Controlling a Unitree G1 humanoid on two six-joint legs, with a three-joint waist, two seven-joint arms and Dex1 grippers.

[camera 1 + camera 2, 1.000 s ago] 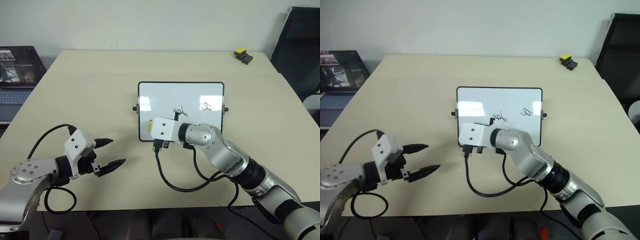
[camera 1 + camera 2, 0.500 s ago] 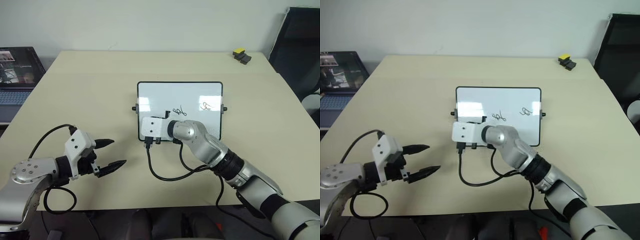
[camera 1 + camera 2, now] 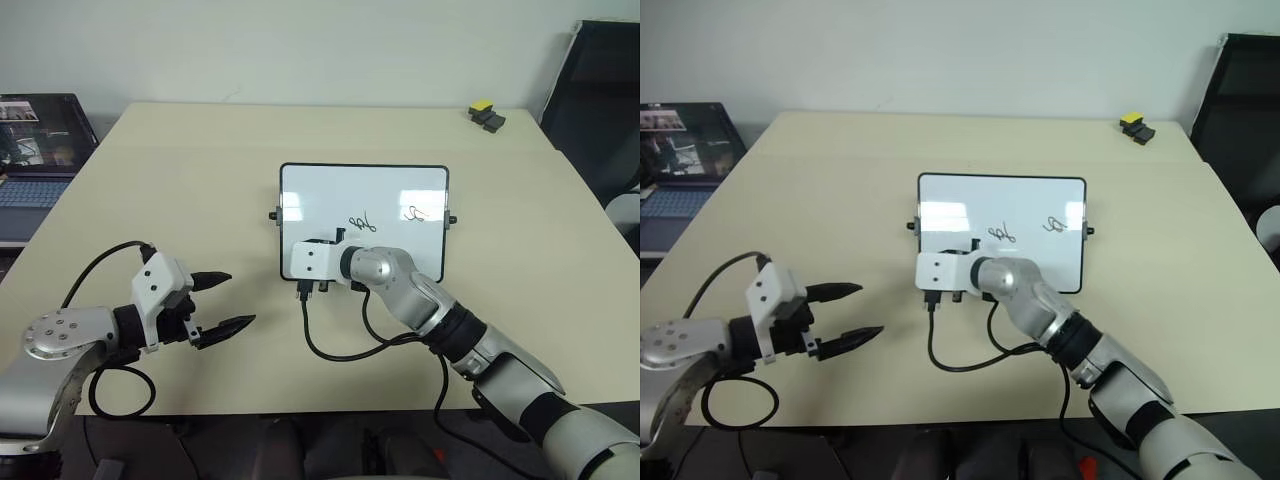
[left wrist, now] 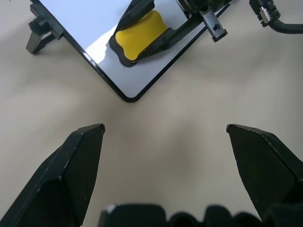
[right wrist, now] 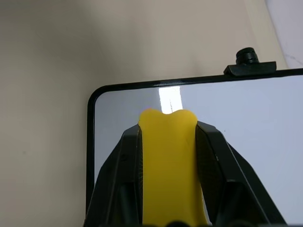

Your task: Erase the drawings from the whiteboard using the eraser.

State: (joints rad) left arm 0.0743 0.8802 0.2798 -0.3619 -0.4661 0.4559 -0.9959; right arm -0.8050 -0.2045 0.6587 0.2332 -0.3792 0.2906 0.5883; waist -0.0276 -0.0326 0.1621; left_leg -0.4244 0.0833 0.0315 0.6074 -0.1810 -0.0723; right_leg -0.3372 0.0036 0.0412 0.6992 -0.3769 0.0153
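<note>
On the beige table (image 3: 200, 190) the whiteboard (image 3: 400, 190) stands propped up near the middle, with bare tabletop on every side of it and the widest free stretch toward 9 o'clock. At 1 o'clock, close to the far edge, sits a small black block with a yellow top (image 3: 484, 110), well apart from the board. Off the table at 10 o'clock stands an open laptop (image 3: 35, 150).

The board is white with a thin black frame, rounded corners and a black knob on each short side. 2 black scribbles (image 3: 360, 221) show on its near half, one at the middle and one toward 3 o'clock.

The right pincer (image 5: 168, 137) is clamped on the yellow eraser (image 5: 169, 161), which sits over the board's near corner at 7 o'clock, just inside the frame. A black cable (image 3: 340, 345) loops from that wrist across the table toward 6 o'clock.

The left pincer (image 3: 222, 300) hovers over bare table at 8 o'clock, its fingers (image 4: 78, 165) spread apart and empty, pointing toward the board's near corner.
</note>
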